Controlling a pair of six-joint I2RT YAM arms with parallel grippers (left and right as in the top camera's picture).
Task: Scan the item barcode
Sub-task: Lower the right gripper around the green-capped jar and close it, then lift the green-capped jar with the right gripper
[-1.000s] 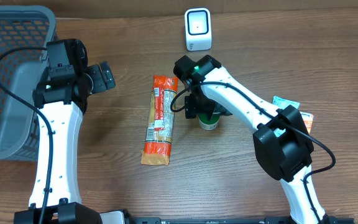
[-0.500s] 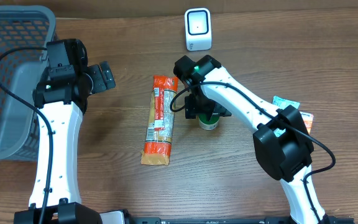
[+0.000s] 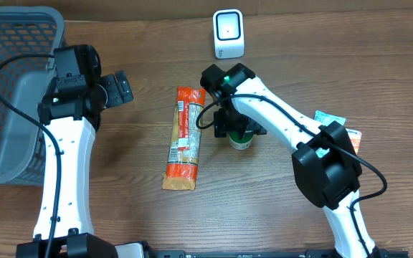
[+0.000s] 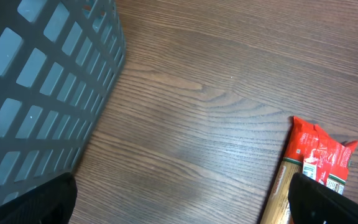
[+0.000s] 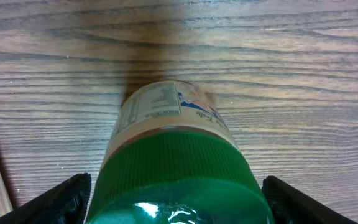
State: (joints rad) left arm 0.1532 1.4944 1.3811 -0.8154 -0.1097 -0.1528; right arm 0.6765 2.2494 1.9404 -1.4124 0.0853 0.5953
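While the green-lidded jar (image 5: 166, 124) stands near the middle of the table (image 3: 135, 215), the right gripper (image 5: 178, 194) straddles it, fingers (image 5: 61, 199) wide; whether they grip, I cannot tell. An orange packet (image 3: 183, 140) lies at its 9 o'clock, the scanner (image 3: 228, 34) at 12 o'clock, and the left gripper (image 4: 182, 199) gapes empty beyond.

Table (image 3: 142, 43): you have brown wood grain.
Your left corner: grey mesh basket (image 3: 20, 13).
Your middle: a long orange packet (image 3: 183, 140) lies flat, with a green-lidded jar (image 3: 241, 140) upright near it.
Top of your overhead view: white scanner (image 3: 228, 34).
Your right: a small packet (image 3: 330, 117), partly hidden.
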